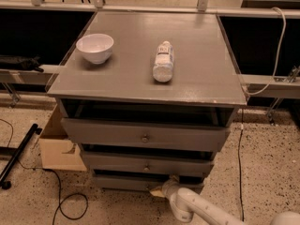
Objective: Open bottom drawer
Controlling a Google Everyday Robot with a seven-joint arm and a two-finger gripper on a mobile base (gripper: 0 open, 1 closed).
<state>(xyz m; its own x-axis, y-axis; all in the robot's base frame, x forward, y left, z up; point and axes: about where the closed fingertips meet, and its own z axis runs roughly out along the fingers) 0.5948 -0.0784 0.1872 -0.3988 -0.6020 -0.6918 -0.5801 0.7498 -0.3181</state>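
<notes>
The grey cabinet (145,74) has three drawers. The bottom drawer (123,182) is the lowest, a slim grey front just above the floor. Its knob is just left of my gripper (158,189). The gripper is at the middle of that drawer front, at the end of my white arm (201,211), which comes in from the lower right. The middle drawer (146,164) and the top drawer (145,135) each show a small round knob and stand slightly pulled out.
A white bowl (94,47) and a plastic bottle (163,61) lying on its side sit on the cabinet top. A cardboard box (56,146) stands at the cabinet's left on the floor. Black cables (65,205) lie on the speckled floor.
</notes>
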